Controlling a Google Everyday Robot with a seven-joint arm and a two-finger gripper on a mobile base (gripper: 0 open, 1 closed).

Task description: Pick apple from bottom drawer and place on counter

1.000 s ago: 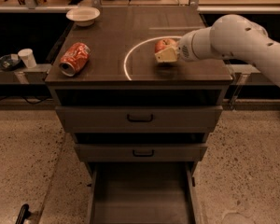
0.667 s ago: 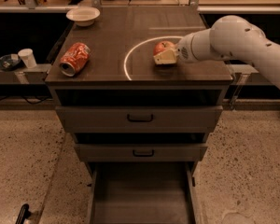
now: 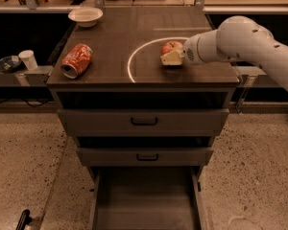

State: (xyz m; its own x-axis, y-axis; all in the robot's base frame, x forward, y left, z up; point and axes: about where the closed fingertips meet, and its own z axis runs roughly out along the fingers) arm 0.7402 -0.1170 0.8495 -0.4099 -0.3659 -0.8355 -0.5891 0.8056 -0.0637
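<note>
The apple [image 3: 171, 46], red with yellow patches, is on or just above the counter [image 3: 115, 42], inside the right part of the thin white circle [image 3: 130, 63]. My gripper [image 3: 172, 52] reaches in from the right on the white arm [image 3: 240, 42] and is opening at the apple. One beige finger [image 3: 172, 58] shows in front of the apple; the other is hidden behind it. The bottom drawer [image 3: 146, 200] is pulled out below, its flat floor bare.
A crushed orange-red soda can [image 3: 77, 60] lies on the counter's left side. A white bowl [image 3: 85, 16] stands at its back left corner. Two drawers with black handles [image 3: 144, 121] are closed. A white cup [image 3: 28, 59] stands on the low shelf at left.
The gripper at the apple has shifted only slightly and sits at the same height over the counter. More of the apple shows above the front finger. Nothing else moved.
</note>
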